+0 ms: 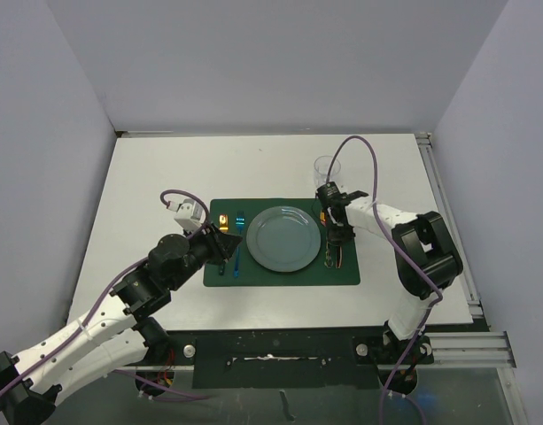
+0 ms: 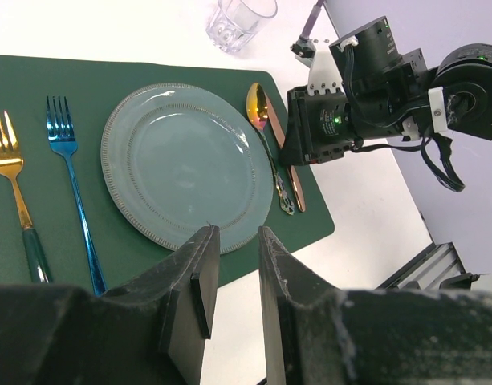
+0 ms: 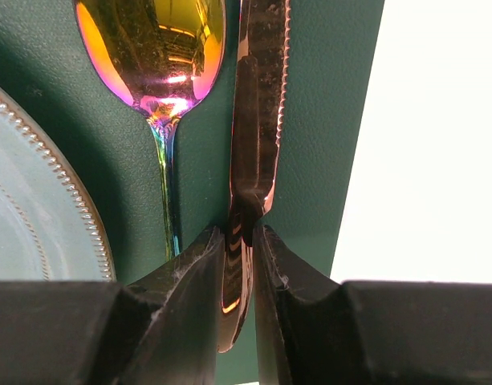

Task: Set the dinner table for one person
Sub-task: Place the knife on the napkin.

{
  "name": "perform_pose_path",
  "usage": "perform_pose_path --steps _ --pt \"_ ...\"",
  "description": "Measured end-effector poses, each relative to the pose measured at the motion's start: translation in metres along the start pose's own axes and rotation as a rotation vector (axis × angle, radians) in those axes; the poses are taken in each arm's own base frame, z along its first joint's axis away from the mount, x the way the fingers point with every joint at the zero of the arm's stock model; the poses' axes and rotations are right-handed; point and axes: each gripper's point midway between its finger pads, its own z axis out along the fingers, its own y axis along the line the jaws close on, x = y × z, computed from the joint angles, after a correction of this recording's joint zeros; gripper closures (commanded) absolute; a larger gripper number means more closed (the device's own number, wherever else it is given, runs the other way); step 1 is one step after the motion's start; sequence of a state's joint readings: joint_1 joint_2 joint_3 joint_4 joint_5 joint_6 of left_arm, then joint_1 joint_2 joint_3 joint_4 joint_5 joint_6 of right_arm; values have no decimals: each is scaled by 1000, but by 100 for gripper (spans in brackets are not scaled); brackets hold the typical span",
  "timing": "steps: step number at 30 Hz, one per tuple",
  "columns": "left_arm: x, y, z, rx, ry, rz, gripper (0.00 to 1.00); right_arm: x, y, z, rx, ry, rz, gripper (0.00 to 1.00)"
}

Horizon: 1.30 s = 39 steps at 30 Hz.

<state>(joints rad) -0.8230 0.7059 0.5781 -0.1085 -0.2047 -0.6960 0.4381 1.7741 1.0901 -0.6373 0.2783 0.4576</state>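
On the white dinner table (image 1: pixel 165 177) lies a dark green placemat (image 1: pixel 280 274) with a grey-blue plate (image 1: pixel 284 237) at its middle. A gold fork (image 2: pixel 9 172) and a blue fork (image 2: pixel 69 176) lie left of the plate. An iridescent spoon (image 3: pixel 153 48) lies right of it. My right gripper (image 3: pixel 239 233) is shut on the handle of a copper knife (image 3: pixel 258 120) beside the spoon, low over the mat. My left gripper (image 2: pixel 236 233) is slightly open and empty, above the forks on the mat's left part. A clear glass (image 1: pixel 325 168) stands beyond the mat's far right corner.
White walls enclose the table at the back and both sides. A metal rail (image 1: pixel 448 230) runs along the right edge. The right arm (image 2: pixel 374 88) reaches over the mat's right edge. Bare tabletop (image 3: pixel 438 136) lies right of the mat.
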Motion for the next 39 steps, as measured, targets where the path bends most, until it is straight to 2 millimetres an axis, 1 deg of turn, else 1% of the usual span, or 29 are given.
perform_pose_path --steps 15,20,22,25,26,27,31,35,39 --pt "-1 -1 -1 3 -3 -2 76 0 -1 -1 6 8 3 82" --pt "-1 -1 -1 6 -8 -6 76 0 -1 -1 7 8 -1 76" --pt "0 0 -1 5 -6 -6 76 0 -2 -1 12 8 -2 71" --pt "2 1 0 2 -2 -7 76 0 -4 -2 19 8 -2 70" --pt "2 1 0 2 -2 -7 76 0 -5 -2 20 10 0 66" --pt "2 1 0 2 -2 -8 76 0 -6 -2 22 11 0 64" --pt "2 1 0 2 -2 -9 76 7 -21 -6 64 43 -6 64" --pt "1 -1 1 10 -7 -17 76 16 -34 -16 86 87 -24 63" --pt "-1 -4 1 22 -14 -30 76 16 -36 -26 72 79 -20 63"
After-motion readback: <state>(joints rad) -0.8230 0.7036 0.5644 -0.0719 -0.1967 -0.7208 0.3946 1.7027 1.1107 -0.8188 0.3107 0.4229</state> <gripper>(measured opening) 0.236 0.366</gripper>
